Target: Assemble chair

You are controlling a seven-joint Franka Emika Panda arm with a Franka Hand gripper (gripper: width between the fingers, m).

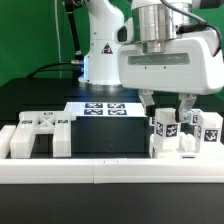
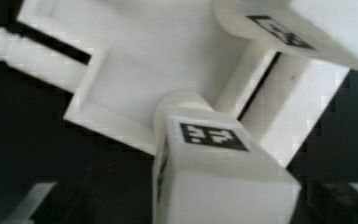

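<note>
**Black counter, jaws spread over upright chair pieces**

Black counter carries everything in the exterior view, with a green backdrop behind on that view's left and the white arm's base rising at the back. A long white border rail runs along the near edge. The marker board lies flat behind the middle, its square tags facing up.

The gripper hangs on the exterior view's right, fingers pointing straight down. Its jaws stand well apart and grip nothing. In the wrist view a gap shows between the grey fingertips and the tagged post that rises between them.

The chair lies in separate groups. Just under the gripper, a cluster of tagged chair pieces stands close to the rail. These pieces are upright, long axes vertical, with their black-and-white tags facing the camera. How they join cannot be made out from this side.

The wrist view shows the post set against a broad white slab, whose long edges run slantwise across that picture. A second tag sits on a further white part.

A frame-like chair piece rests well apart at the exterior view's left, also beside the rail, with its long axis pointing toward the rail
</note>
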